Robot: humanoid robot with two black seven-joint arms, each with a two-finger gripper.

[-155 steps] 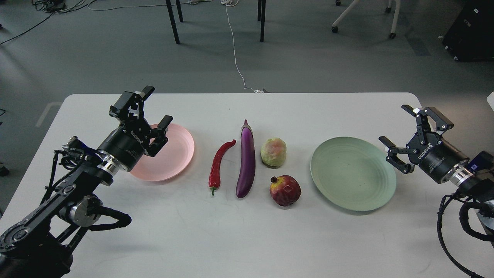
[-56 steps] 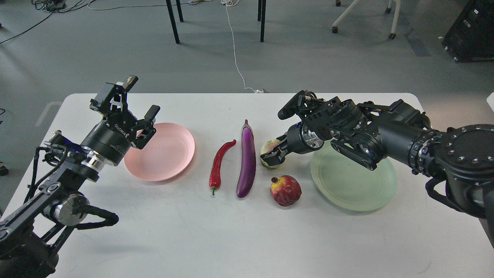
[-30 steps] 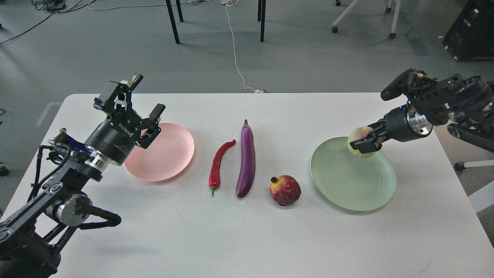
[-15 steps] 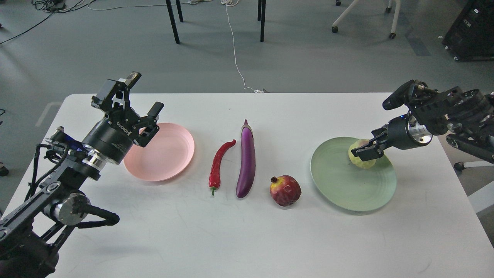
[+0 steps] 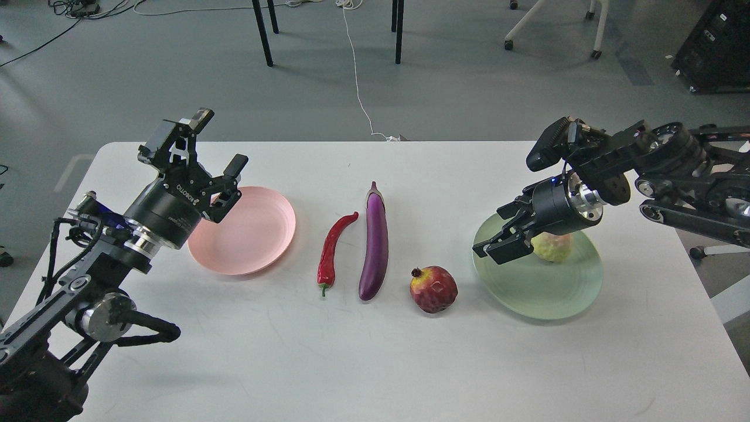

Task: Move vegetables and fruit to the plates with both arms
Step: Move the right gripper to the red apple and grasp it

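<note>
The pale green-yellow fruit lies on the pale green plate, at its far right side. My right gripper is open and empty, above the plate's left rim and just left of the fruit. The dark red pomegranate sits on the table left of the green plate. The purple eggplant and the red chili lie side by side at the middle. The pale pink plate holds nothing. My left gripper is open and empty, raised over the pink plate's far left rim.
The white table has its far edge just behind the plates and a rounded right corner near my right arm. On the floor beyond are black table legs, a white cable and a dark cabinet.
</note>
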